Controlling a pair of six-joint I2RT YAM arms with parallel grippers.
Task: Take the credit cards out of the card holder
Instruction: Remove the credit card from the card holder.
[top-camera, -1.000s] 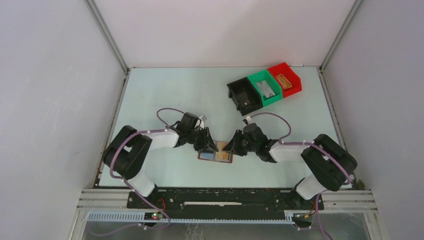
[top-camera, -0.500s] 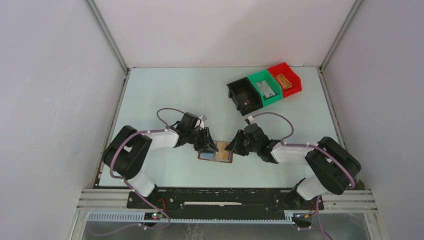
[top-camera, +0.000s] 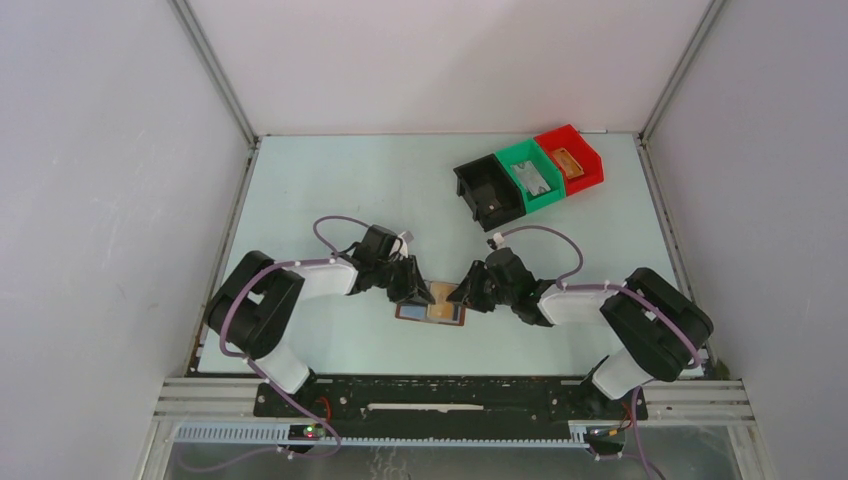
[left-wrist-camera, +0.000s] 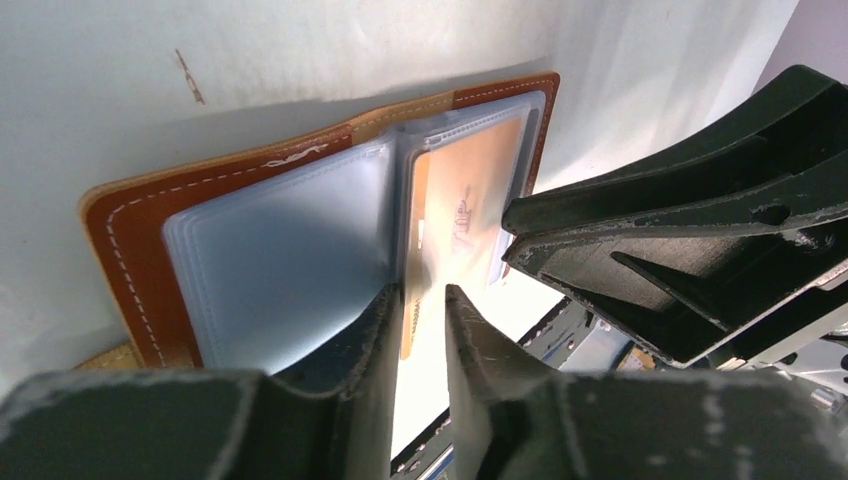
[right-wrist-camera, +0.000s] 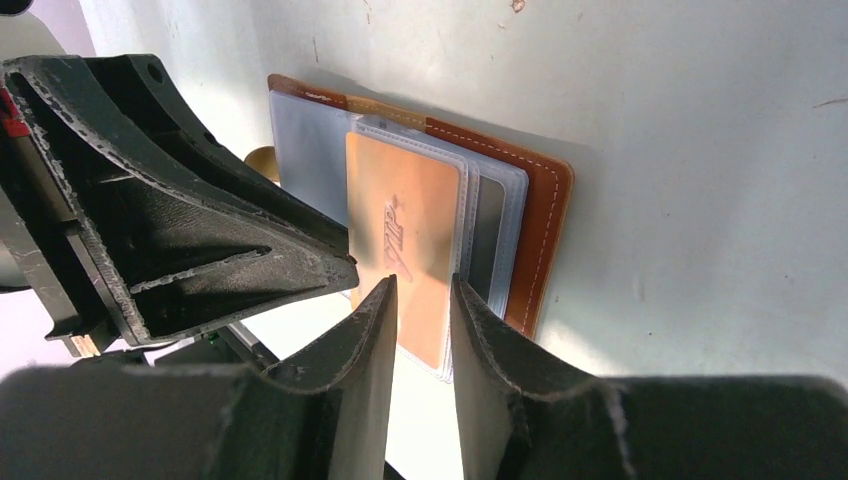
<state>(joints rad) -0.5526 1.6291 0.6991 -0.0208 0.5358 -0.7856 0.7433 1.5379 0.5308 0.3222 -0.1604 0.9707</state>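
The card holder lies open on the table between my two grippers, brown rim up, with clear sleeves inside. In the left wrist view the card holder shows a pale blue left sleeve and a tan-orange credit card in the right sleeve. My left gripper stands over the middle fold, jaws a narrow gap apart, nothing held. My right gripper hovers over the near end of the tan-orange card, jaws also a narrow gap apart and empty. In the top view the left gripper and right gripper face each other closely.
Three bins stand in a row at the back right: black, green holding a grey card, red holding a tan-orange card. The enclosure walls stand on both sides.
My right arm has shifted slightly right and back again. The card holder and left gripper have not moved.
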